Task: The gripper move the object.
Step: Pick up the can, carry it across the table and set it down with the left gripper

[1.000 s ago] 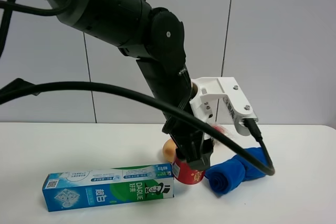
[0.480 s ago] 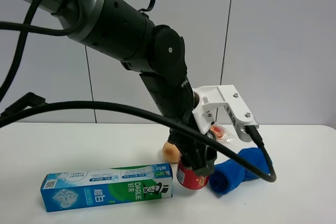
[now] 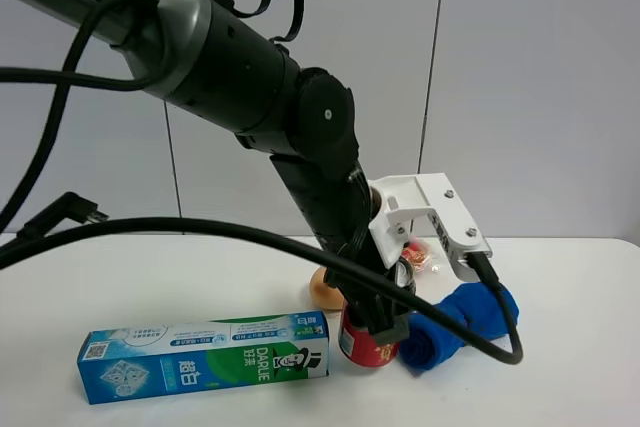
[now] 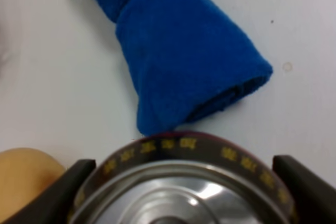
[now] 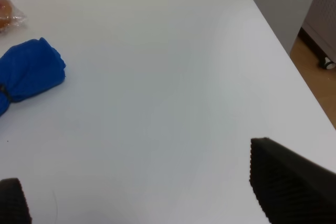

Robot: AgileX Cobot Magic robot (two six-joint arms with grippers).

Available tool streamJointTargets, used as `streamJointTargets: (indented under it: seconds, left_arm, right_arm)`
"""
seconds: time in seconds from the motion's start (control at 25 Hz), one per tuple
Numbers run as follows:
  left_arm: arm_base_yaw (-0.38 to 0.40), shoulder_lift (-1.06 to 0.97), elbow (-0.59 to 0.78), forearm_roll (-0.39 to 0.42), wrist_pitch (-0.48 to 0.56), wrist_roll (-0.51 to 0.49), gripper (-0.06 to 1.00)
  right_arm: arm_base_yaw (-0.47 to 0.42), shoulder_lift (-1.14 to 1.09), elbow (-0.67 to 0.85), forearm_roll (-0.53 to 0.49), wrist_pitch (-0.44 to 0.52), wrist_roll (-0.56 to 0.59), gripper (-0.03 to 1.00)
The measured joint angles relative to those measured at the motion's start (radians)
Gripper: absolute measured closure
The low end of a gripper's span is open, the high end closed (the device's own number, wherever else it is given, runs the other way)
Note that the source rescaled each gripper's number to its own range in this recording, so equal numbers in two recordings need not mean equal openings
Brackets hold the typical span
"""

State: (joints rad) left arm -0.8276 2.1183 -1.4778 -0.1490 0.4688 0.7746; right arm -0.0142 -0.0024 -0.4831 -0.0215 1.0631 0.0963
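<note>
Between toothpaste box (image 3: 205, 357) and rolled blue towel (image 3: 455, 322) sits the red can (image 3: 362, 345); the left gripper (image 3: 385, 319) has its fingers closed on the can's sides — a hold that could slip, tipping it onto the bun (image 3: 324, 290).

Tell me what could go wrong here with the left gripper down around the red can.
The left gripper sits around the middle of the can, but the can might tip or slip when moved.
The blue cloth and the bun lie close beside the can; a sideways move could shove them.
The toothpaste box ends next to the can and may get nudged.
</note>
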Motion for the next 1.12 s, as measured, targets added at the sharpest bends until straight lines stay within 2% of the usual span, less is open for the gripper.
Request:
streamJointTargets:
  seconds: [1.12]
  left_arm:
    - [0.000, 0.028, 0.000, -0.007, 0.001, 0.003, 0.92]
  right_arm:
    - [0.000, 0.000, 0.000, 0.000, 0.000, 0.000, -0.03]
